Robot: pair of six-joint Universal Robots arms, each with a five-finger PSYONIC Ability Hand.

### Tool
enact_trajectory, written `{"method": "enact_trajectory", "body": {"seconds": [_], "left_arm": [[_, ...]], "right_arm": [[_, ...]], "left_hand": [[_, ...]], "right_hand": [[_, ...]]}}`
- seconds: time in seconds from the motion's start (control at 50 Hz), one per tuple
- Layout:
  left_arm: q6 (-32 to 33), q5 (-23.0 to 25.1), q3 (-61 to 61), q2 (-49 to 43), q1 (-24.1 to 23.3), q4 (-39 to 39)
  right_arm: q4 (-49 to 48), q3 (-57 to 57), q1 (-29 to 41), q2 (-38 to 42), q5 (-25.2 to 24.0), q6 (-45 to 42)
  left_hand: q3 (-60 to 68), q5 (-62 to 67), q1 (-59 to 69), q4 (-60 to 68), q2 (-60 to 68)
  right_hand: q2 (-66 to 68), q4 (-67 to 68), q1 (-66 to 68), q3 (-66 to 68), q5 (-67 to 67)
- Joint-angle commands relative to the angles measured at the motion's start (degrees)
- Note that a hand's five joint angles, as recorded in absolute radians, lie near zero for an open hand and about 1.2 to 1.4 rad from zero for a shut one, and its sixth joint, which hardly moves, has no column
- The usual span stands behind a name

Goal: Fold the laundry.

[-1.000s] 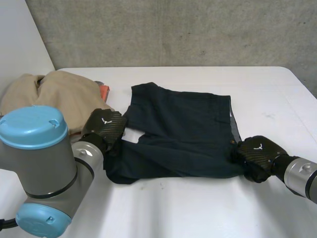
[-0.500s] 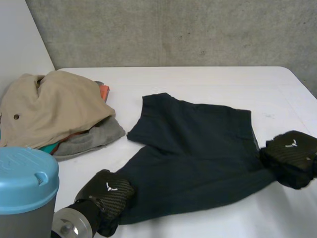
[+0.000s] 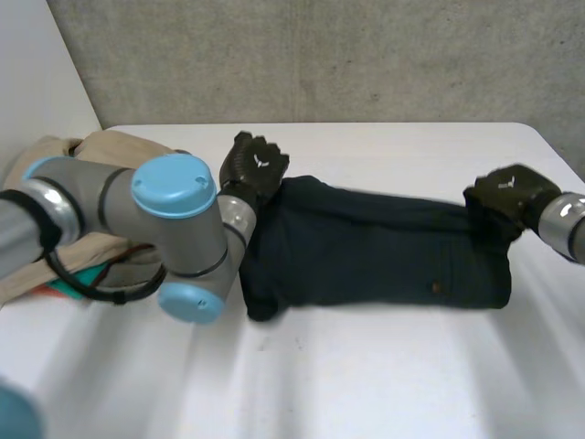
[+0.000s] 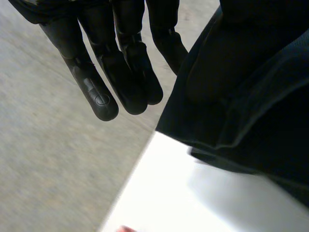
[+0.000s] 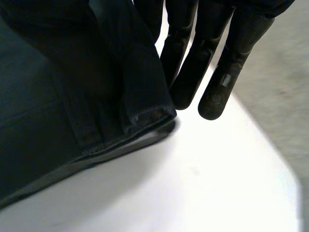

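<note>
Because the dark garment (image 3: 375,251) is soft, limp cloth of middling weight, it will sag and crease wherever it is not held, and its layers may slide over one another when dragged. I would take it at the corners or along a seamed edge, one hand at each end, so that the span between them stays taut. A single grip in the middle would only bunch it.

It hangs from its far corners over the white table (image 3: 366,393) as a long band, apparently doubled over on itself. Its long axis runs left to right across the middle of the table. The right end is cut fairly square, while the left end is rounder and sags a little toward the near side. Which end is the waist I cannot tell.

At the far left corner sits the left hand (image 3: 254,169). It is closed, with the corner of the cloth gripped in it. The right hand (image 3: 507,194) is at the far right corner. It is likewise closed, gripping a stitched, layered edge of the garment. A grasp shows on either side, so I judge both hands clamped rather than slack.

A pile of other clothes (image 3: 110,151) lies to the far left, partly behind the left arm (image 3: 174,229).
</note>
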Motion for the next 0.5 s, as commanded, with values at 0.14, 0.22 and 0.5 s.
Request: {"method": "enact_trajectory", "body": {"seconds": [0.14,0.22,0.5], "left_arm": [[2.52,6.63,26.87,-22.03,3.62,6.22],[2.52,7.77,32.15,-26.78,4.14,6.65],[0.5,8.92,12.67,-12.39,3.09,14.12]], "right_arm": [[-26.84,-8.59,6.64,15.76,13.01,-1.19],[-31.85,-10.87,7.69,20.15,13.54,-2.33],[-33.36,-6.85,8.58,13.76,17.49,1.61]], "left_hand": [[11.76,12.9,14.73,11.33,11.51],[11.76,12.9,14.73,11.33,11.51],[-58.24,-57.1,-55.27,-58.67,-58.49]], "right_hand": [[13.03,11.95,23.89,12.22,13.5],[13.03,11.95,23.89,12.22,13.5],[-56.97,-58.05,-46.11,-57.78,-56.5]]}}
